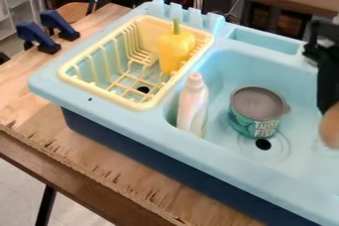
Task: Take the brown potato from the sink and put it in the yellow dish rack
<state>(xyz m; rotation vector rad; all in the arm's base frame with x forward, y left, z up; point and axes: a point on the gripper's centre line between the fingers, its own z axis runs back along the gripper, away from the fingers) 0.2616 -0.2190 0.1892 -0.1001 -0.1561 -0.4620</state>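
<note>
**Jaws at the right edge, at a tan rounded object point(331, 126): whether they were open or closed could not be told**

Broadest of all was the wooden table point(109, 184), whose flat top carried the sink unit's weight. The light-blue toy sink point(39, 82) lay across it, its wide rim framing the deep basin and the area on the left.

At the basin's right side, the black gripper point(325, 102) hung pointing down, its lower end right at the tan object. That object was cut off by the edge, so it was unclear whether the gripper held it or merely stood in front of it or beside it.

The pale-yellow dish rack point(67, 77) was set into the sink's left part, where the surrounding rim probably kept it from sliding. In the basin, a green can point(246, 122) stood upright on its flat base, just beside the dark drain hole point(263, 144). To its left, a pale bottle point(193, 107) rested cap up close to the basin's left wall, which likely gave it some support.

Smaller still, the yellow pepper point(175, 51) was upright in the rack, stem uppermost, near the rear right corner; the rack's raised sides probably helped prop it.
</note>
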